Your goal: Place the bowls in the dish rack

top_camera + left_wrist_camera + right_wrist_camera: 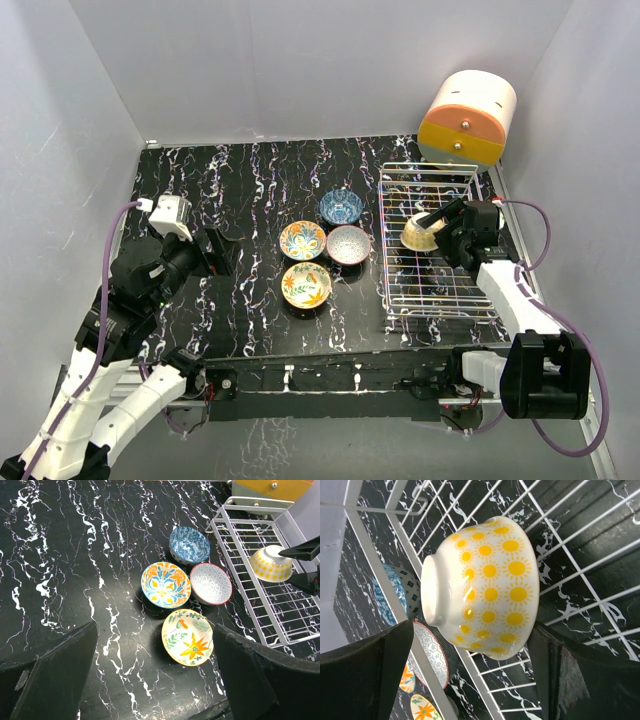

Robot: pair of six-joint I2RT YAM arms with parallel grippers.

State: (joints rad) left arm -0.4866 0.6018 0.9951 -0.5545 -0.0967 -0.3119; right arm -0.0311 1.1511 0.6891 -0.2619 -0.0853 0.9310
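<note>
Four patterned bowls sit on the black marble table: blue [341, 207], orange-blue floral [302, 240], pink-rimmed white [348, 244] and cream with an orange flower [306, 285]. A fifth bowl, white with yellow suns [420, 233], lies tilted on its side inside the white wire dish rack [430, 310]. My right gripper [432, 218] is open around this bowl [490, 585], its fingers standing on either side with a small gap on the left. My left gripper [155, 680] is open and empty, hovering above the table just left of the flower bowl [187, 637].
An orange-and-cream cylindrical box [468, 115] stands behind the rack at the back right. White walls enclose the table on three sides. The rack's left rim [377, 565] runs close beside the pink-rimmed bowl [211, 583] and blue bowl [189, 544].
</note>
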